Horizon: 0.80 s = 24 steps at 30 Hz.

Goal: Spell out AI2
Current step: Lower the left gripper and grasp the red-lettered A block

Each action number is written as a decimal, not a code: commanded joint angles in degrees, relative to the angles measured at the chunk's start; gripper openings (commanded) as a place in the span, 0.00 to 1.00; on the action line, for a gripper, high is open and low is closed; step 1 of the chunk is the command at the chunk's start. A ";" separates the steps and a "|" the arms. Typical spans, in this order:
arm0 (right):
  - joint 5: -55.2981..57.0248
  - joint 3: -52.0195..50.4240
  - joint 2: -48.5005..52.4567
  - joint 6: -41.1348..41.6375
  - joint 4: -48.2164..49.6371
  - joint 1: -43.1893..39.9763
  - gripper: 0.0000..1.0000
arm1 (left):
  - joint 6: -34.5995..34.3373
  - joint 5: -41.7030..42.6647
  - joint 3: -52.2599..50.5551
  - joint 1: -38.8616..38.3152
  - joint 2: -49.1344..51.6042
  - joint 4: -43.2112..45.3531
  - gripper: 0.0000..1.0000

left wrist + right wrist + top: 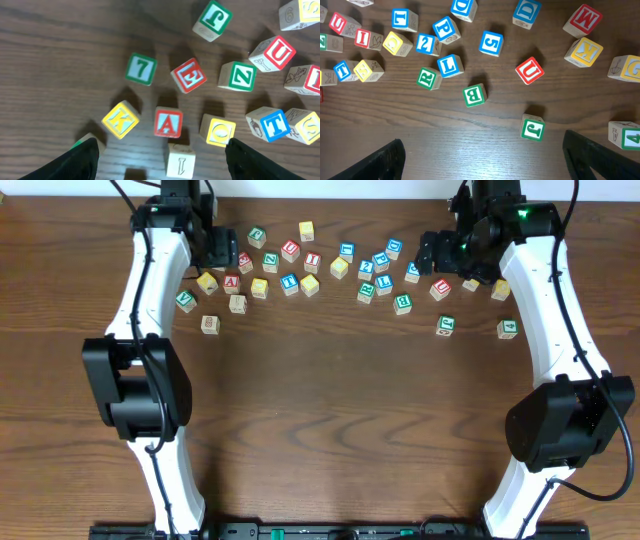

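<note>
Lettered wooden blocks lie scattered along the far part of the table. In the left wrist view a red A block sits between my open left gripper's fingers, with a plain I block just below it. Overhead, the A block and I block lie just in front of the left gripper. A blue 2 block shows in the right wrist view, and overhead. My right gripper is open and empty over bare wood, hovering at the far right.
Around the A are a yellow K, green 7, red E and green N. A red I, green B, red U and green J lie near the right gripper.
</note>
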 commanded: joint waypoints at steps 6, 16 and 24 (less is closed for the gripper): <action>0.28 1.29 -0.02 0.46 -0.37 1.16 0.96 | -2.82 -2.99 0.24 -2.49 6.23 2.93 0.71; 0.48 1.29 -0.02 0.46 -1.33 1.27 0.97 | -5.03 -6.93 0.24 -2.49 8.39 4.39 0.67; 0.48 1.29 -0.02 0.46 -1.81 1.27 0.97 | -5.05 -6.69 0.22 -2.49 9.86 4.74 0.62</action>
